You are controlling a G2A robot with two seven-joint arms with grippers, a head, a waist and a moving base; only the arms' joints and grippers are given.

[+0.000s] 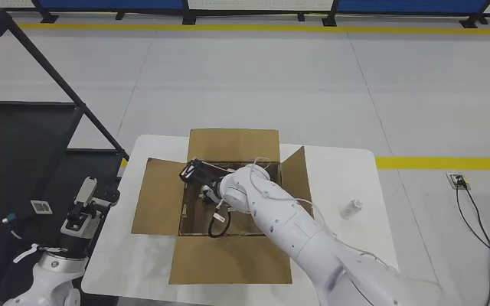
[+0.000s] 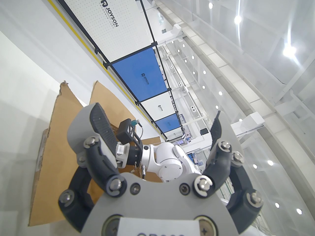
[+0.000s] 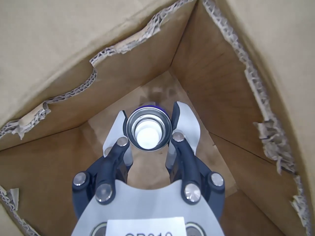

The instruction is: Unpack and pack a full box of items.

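An open cardboard box (image 1: 233, 145) stands on the white table (image 1: 341, 164) with its flaps spread out. My right arm (image 1: 264, 199) goes down into it. Inside, my right gripper (image 3: 149, 111) is shut on an upright spray can (image 3: 147, 128) with a metal rim, a white nozzle and a purple body, just above the box floor near a corner (image 3: 172, 67). My left gripper (image 2: 156, 111) stands open and holds nothing, beside the table's left edge (image 1: 83, 203), tilted up toward the box's outer flap (image 2: 61, 143).
A small clear bottle (image 1: 351, 207) lies on the table right of the box. The box's torn inner flap edges (image 3: 258, 94) hang close around the right gripper. A black frame (image 1: 69, 107) stands to the left of the table.
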